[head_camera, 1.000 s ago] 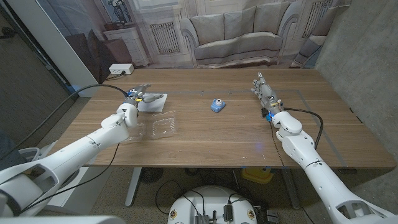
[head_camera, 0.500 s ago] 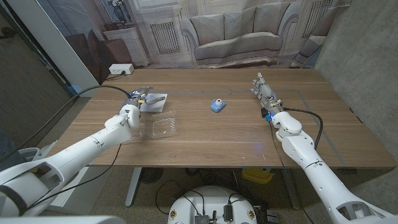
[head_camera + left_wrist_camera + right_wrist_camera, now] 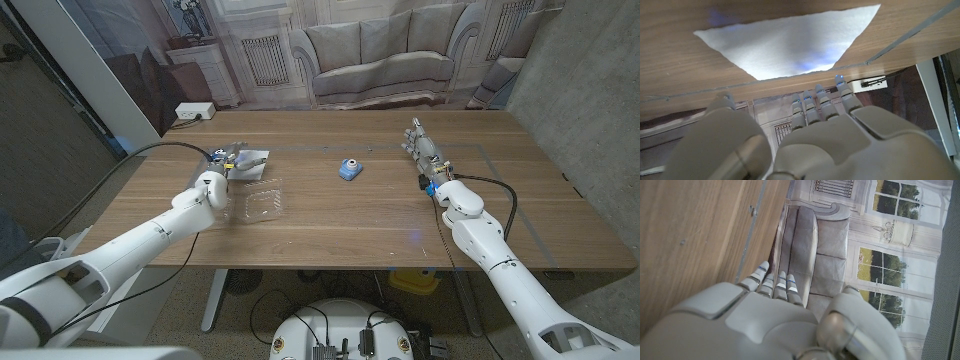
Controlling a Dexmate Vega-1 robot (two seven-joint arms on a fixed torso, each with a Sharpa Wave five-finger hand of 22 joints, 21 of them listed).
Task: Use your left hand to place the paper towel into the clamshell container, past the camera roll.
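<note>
The job is only starting, as far as I can tell. Nearest to the robot on its left side sits the clamshell container [image 3: 257,202], clear plastic, lying open on the wooden counter [image 3: 330,225] with nothing white inside it. Just past it is the left hand [image 3: 226,157], reaching toward the paper towel [image 3: 247,164]. The left wrist view looks along the palm of that hand [image 3: 810,130] at the flat white paper towel [image 3: 790,42] lying on the wood in front of the fingertips. The fingers look stretched out and a little apart, with nothing in them, so I think the hand has not picked anything up yet. Whether the fingertips touch the sheet, I cannot tell. Farther along the counter, near the middle, is the small blue camera roll [image 3: 349,169], well apart from the container. Over on the other side, the right hand [image 3: 424,148] waits above the counter with straight fingers and holds nothing. What is left is all of it: grab the towel, carry it to the container and put it inside.
</note>
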